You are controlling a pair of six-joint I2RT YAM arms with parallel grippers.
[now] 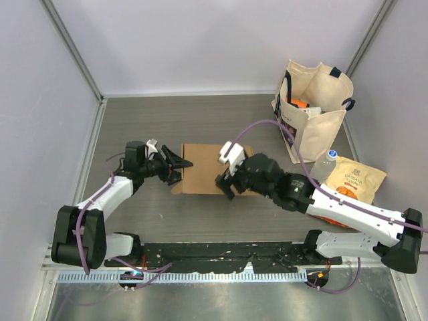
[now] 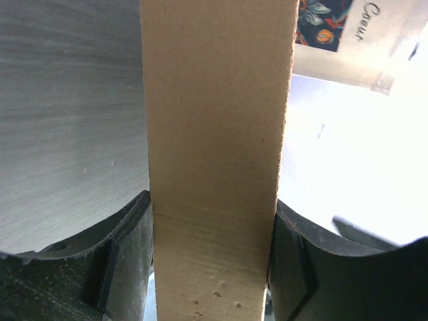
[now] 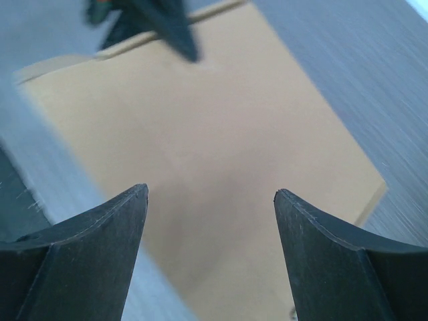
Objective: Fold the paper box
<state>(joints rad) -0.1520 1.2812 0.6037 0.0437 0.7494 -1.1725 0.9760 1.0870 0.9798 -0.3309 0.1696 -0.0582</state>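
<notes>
Left end effector (image 1: 177, 165) grips paper box (image 1: 200, 178); right end effector (image 3: 210, 194) gapes.

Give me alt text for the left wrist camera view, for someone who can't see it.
A strip of the brown paper box runs up the middle of the frame, pinched between the left gripper's two black fingers. Grey table lies to its left; the right side is bright and blurred.

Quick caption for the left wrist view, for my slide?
Close-up: left tool clamped across a panel of the plain brown cardboard paper box, grey tabletop behind.
</notes>
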